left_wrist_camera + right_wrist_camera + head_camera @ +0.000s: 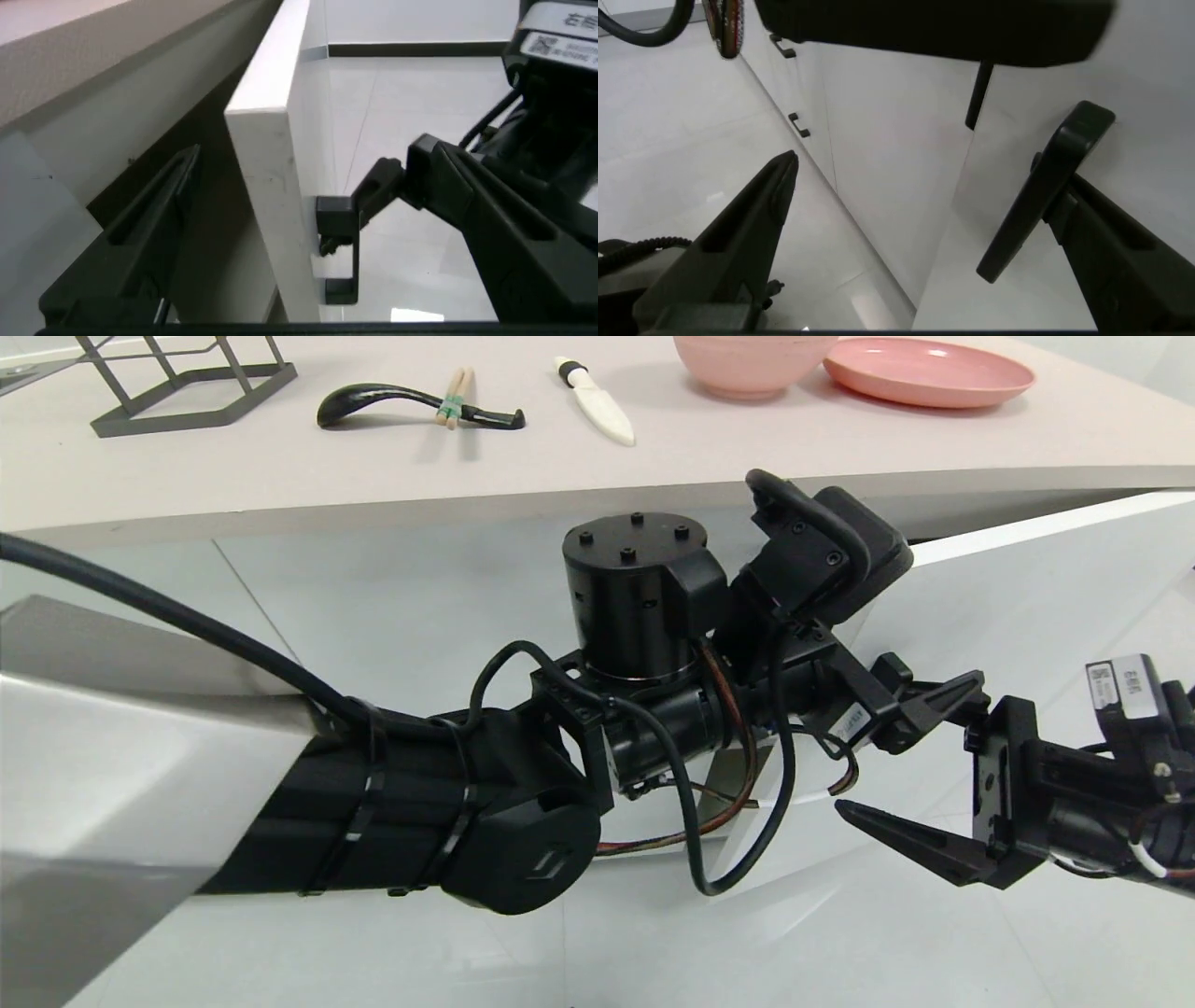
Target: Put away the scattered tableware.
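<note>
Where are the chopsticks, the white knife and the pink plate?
chopsticks (452, 405), head view, on the green band.
white knife (605, 413), head view, middle of blade.
pink plate (929, 371), head view, bare centre.

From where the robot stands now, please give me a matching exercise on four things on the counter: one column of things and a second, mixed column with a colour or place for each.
Things:
1 spoon
2 chopsticks
3 knife
4 plate

Descriptions:
A pink, beside the bowl
B white blade, dark band on the handle
C tan, crossing the spoon's handle
D black, nearest to the wire rack

Pairs: 1-D, 2-C, 3-B, 4-A
</note>
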{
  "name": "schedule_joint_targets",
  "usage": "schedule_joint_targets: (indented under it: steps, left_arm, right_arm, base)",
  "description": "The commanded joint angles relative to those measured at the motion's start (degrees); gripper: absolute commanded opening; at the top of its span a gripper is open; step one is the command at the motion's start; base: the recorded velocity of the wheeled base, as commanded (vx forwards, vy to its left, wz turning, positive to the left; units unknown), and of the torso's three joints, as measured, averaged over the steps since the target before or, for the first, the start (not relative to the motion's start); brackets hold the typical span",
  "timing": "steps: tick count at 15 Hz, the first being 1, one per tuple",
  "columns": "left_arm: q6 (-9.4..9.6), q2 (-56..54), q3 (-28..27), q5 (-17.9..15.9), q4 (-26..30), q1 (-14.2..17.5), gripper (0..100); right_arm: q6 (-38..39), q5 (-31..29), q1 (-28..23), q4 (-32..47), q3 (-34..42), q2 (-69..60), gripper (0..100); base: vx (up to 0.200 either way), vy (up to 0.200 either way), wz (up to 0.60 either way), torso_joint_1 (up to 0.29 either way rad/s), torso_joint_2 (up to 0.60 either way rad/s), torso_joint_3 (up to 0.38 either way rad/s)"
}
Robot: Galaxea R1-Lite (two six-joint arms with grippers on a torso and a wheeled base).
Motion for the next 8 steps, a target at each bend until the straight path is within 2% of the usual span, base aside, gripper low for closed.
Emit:
schedule_joint_targets:
  steps: [1,4,8]
  left_arm:
    - [-0.25,1.8,-1.9,0.4,0.0,-0.3,100]
    - [-0.43,2.5,-2.3,2.8,0.4,-0.3,100]
    - [-0.43,2.7,-1.9,3.0,0.5,-0.6,100]
  right_arm:
    - [-0.1,0.1,-0.2,-0.5,0.0,-0.6,100]
    - [-0.1,-0.4,-0.8,-0.4,0.2,-0.5,100]
    - [-1.7,0.1,-7.4,-0.5,3.3,-0.1,100]
  base:
    - [0.0,0.0,0.0,0.0,0.0,0.0]
    - [0.0,0.0,0.0,0.0,0.0,0.0]
    - [0.0,0.0,0.0,0.0,0.0,0.0]
